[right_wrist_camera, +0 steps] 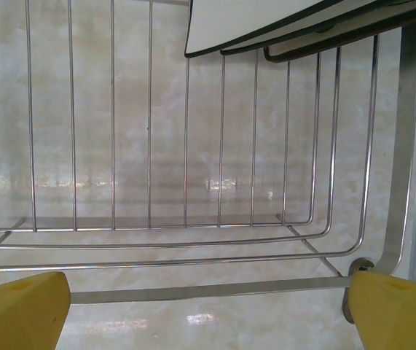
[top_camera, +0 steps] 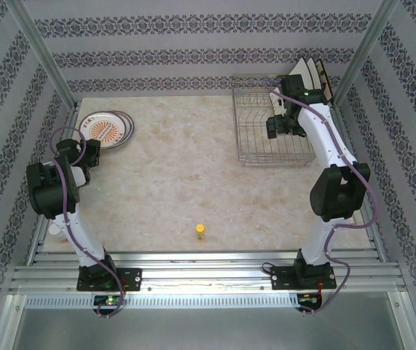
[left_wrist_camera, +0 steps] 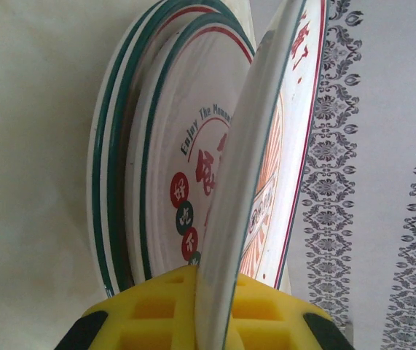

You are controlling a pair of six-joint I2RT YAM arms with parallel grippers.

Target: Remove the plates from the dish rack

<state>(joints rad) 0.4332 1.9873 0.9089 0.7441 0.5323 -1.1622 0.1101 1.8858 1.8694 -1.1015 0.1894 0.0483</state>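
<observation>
Dish rack (top_camera: pixel 273 124), silver wire, far right on the surface (top_camera: pixel 178 182), dark-rimmed square plates (top_camera: pixel 313 73) upright at its far end. Round plates (top_camera: pixel 106 130) stacked far left. Left claw (left_wrist_camera: pixel 211 313) clamps one round plate (left_wrist_camera: pixel 244 182) edge-on; right claw (right_wrist_camera: pixel 208 299) gapes wide, empty.

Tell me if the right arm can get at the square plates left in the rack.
Probably yes: the right gripper hangs open over the dish rack, and bare wire lies between it and the square plates.
</observation>
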